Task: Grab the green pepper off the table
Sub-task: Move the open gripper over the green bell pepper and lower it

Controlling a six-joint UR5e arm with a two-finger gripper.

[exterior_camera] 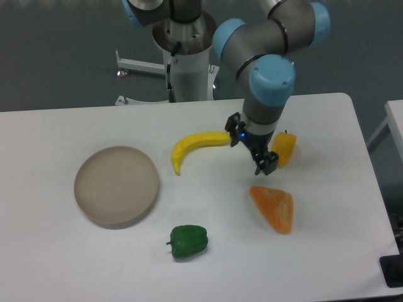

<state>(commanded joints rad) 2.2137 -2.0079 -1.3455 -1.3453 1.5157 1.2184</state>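
The green pepper [187, 241] lay on the white table [56, 251] near its front edge, resting on its side with nothing touching it. It was small, dark green and glossy, with a blocky, lobed body and a short stem poking out toward the left; a pale highlight ran along its upper lobes. It looked clearly shorter than the banana [196, 148], which curved across the middle of the tabletop farther back. To the pepper's upper left sat a round, shallow tan plate [116, 185], well apart from it. To its right lay an orange wedge-shaped piece [273, 207], and behind that stood a small yellow-orange pepper [284, 148]. The gripper [264, 165] hung from the grey-and-blue arm above the table, between the banana's right end and the yellow-orange pepper, just above the wedge and well away from the green pepper. Its dark fingers pointed almost straight down, and nothing could be seen held in them; whether the jaws stood wide or narrow could not be told from this view.
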